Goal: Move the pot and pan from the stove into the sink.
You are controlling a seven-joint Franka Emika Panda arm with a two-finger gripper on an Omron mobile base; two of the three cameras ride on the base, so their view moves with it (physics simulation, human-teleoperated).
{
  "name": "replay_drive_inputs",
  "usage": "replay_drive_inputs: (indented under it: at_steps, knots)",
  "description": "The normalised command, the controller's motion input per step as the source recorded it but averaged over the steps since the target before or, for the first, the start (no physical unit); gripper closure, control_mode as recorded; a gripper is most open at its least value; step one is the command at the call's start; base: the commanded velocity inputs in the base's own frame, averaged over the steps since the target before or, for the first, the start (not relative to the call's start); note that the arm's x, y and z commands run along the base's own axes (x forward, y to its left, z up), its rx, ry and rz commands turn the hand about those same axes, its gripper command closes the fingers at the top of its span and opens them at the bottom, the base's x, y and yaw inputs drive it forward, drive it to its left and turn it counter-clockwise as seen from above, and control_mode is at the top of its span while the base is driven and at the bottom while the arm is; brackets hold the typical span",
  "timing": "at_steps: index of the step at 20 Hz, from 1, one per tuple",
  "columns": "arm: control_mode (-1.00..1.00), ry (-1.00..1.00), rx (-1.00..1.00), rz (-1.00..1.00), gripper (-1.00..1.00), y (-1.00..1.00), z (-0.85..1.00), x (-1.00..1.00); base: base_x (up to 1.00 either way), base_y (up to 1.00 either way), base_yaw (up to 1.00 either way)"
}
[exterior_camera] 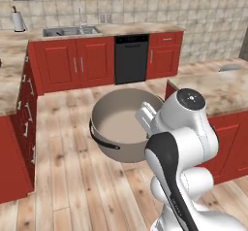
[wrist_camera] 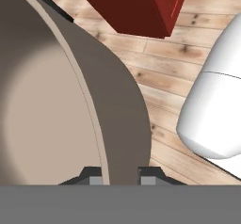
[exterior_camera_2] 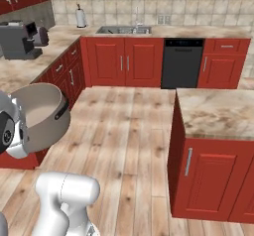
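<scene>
i have the hand (wrist_camera: 121, 177) clamped on the pot (exterior_camera: 118, 123) wall, one finger inside and one outside, so it hangs off the floor for carrying; the sink (exterior_camera: 71, 31) sits far ahead.

Beige pot (exterior_camera: 118, 123) tilted midair above floor, sink (exterior_camera: 70, 31) far behind

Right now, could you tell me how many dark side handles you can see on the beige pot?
2: dark curved handles on the deep round beige pot, on opposite sides. The second is in view on the pot's right side.
</scene>
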Motion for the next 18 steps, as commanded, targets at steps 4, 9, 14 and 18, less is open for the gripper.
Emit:
replay_drive_inputs:
  at_steps: [4, 9, 14, 18]
  knots:
    - [1.0, 0.0, 0.0, 0.0, 1.0, 0.0, 0.0, 0.0, -0.03, 0.27, 0.0]
    - [1.0, 0.0, 0.0, 0.0, 1.0, 0.0, 0.0, 0.0, 0.08, 0.0, 0.0]
    - [1.0, 0.0, 0.0, 0.0, 1.0, 0.0, 0.0, 0.0, 0.45, 0.07, 0.0]
    - [1.0, 0.0, 0.0, 0.0, 1.0, 0.0, 0.0, 0.0, 0.6, 0.18, -0.02]
